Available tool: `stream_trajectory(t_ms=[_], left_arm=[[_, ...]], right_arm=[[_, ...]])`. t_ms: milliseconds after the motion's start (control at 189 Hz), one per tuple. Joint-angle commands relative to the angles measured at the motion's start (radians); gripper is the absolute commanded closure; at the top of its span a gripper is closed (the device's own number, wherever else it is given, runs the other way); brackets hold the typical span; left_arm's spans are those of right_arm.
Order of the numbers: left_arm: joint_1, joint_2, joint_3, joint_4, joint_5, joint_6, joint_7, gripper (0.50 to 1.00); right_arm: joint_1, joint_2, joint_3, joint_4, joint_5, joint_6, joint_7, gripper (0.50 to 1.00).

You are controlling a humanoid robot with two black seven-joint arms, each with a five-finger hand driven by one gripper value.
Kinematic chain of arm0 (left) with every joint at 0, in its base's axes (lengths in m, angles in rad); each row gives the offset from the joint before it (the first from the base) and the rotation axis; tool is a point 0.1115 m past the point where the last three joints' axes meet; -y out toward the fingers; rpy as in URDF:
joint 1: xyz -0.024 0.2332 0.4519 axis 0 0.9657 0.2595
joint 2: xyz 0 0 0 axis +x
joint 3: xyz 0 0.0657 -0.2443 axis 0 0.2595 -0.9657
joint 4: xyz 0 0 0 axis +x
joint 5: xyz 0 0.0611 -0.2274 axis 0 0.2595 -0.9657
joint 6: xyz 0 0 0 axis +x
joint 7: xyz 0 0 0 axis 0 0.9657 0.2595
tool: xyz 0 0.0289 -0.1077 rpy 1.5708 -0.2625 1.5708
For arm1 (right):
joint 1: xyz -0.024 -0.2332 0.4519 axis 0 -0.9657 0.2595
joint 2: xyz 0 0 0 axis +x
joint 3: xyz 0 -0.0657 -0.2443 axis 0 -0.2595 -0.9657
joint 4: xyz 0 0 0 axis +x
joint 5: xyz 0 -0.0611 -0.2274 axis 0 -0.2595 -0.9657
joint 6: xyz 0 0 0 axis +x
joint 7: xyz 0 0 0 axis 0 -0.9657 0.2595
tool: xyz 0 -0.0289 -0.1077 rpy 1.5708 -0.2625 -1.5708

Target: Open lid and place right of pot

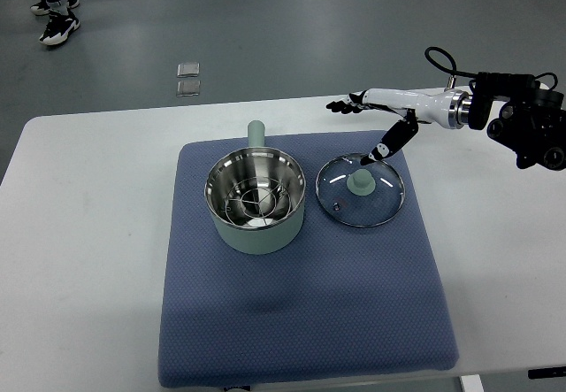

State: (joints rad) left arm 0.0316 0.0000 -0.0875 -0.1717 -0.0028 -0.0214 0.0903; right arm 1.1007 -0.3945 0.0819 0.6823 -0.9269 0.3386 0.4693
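Table [80, 233] first: it is white, with a blue mat [301, 321] spread on it, reaching under the hand and far to the hand's left. Pot [256, 202] comes next, pale green with a shiny inside and a rack in the bottom; it sits on the mat, well to the left of the hand, with no lid on. The glass lid [361, 190] lies flat on the mat just right of the pot, right below the hand and a bit nearer the robot. The right hand [367, 109] comes in from the right edge. Its fingers are spread and hold nothing; one dark finger [389, 144] points down, just above the lid's green knob [360, 181]. I think the job looks about done.
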Motion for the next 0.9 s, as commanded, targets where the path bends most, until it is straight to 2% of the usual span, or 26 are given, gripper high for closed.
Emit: stream_trajectory(t_ms=[0, 63, 121, 185, 238, 243, 254, 438, 739, 893], left_arm=[[0.001, 0.000, 0.002, -0.002, 0.001, 0.000, 0.000, 0.500], [0.001, 0.000, 0.002, -0.003, 0.001, 0.000, 0.000, 0.500], [0.001, 0.000, 0.002, -0.006, 0.001, 0.000, 0.000, 0.500], [0.001, 0.000, 0.002, -0.009, 0.001, -0.002, 0.000, 0.500], [0.001, 0.000, 0.002, -0.009, 0.001, -0.002, 0.000, 0.500], [0.001, 0.000, 0.002, -0.011, 0.001, -0.005, 0.000, 0.500], [0.001, 0.000, 0.002, -0.011, 0.001, -0.006, 0.000, 0.500], [0.002, 0.000, 0.003, -0.012, 0.001, -0.008, 0.000, 0.500], [-0.012, 0.000, 0.006, 0.004, 0.001, 0.003, -0.001, 0.500], [-0.012, 0.000, 0.006, 0.001, 0.001, 0.003, -0.001, 0.500]], right_arm=[[-0.033, 0.029, 0.004, -0.029, 0.290, 0.034, -0.119, 0.587], [-0.048, 0.043, 0.002, -0.058, 0.463, 0.033, -0.181, 0.585], [-0.056, 0.045, 0.002, -0.078, 0.585, 0.037, -0.207, 0.585], [-0.065, 0.051, 0.001, -0.093, 0.710, 0.039, -0.218, 0.585], [-0.065, 0.051, 0.001, -0.093, 0.711, 0.039, -0.218, 0.585], [-0.079, 0.063, 0.002, -0.093, 0.814, 0.042, -0.221, 0.585], [-0.084, 0.065, 0.002, -0.093, 0.836, 0.043, -0.222, 0.585], [-0.111, 0.068, 0.002, -0.096, 1.114, 0.077, -0.256, 0.583], [-0.137, 0.097, 0.010, -0.102, 1.165, 0.071, -0.256, 0.570], [-0.196, 0.103, 0.105, -0.095, 1.146, 0.080, -0.256, 0.568]])
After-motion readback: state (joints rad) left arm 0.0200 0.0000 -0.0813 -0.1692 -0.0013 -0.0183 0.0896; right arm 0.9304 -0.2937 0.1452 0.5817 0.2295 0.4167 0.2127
